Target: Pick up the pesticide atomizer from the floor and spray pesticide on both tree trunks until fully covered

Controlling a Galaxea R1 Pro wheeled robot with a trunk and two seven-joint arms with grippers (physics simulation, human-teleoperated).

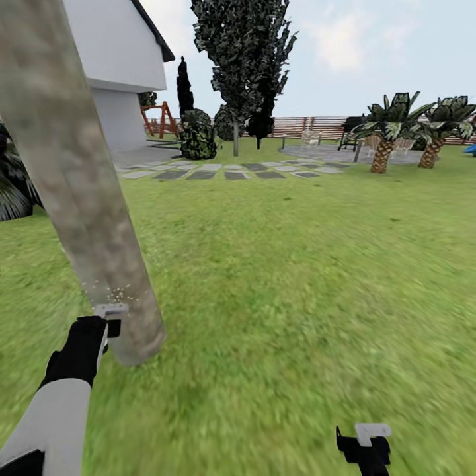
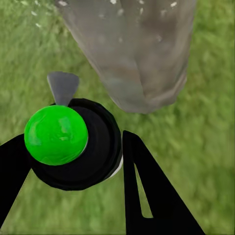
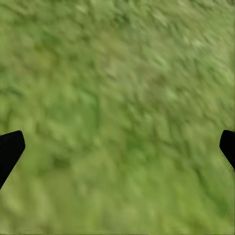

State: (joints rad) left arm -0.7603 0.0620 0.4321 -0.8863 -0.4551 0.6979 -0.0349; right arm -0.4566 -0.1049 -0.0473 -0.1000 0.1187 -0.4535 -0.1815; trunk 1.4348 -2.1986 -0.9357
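A thick, leaning tree trunk (image 1: 86, 198) of mottled beige-grey bark rises from the lawn at the left. Fine white specks of pesticide (image 1: 109, 291) dot its bark low down. My left gripper (image 1: 109, 325) is right beside the trunk's base, shut on the pesticide atomizer (image 2: 73, 142), a black round body with a bright green cap and a grey nozzle tip pointing at the trunk (image 2: 137, 54). White specks show on the bark there too. My right gripper (image 1: 367, 446) hangs open over bare grass at the lower right, its fingertips (image 3: 10, 149) wide apart.
A white house (image 1: 119, 66) stands behind the trunk. Grey stepping stones (image 1: 225, 172) cross the lawn ahead, with dark narrow trees (image 1: 244, 59), shrubs, short palms (image 1: 390, 125), patio furniture and a slatted wooden fence (image 1: 311, 125) further back. Open grass lies to the right.
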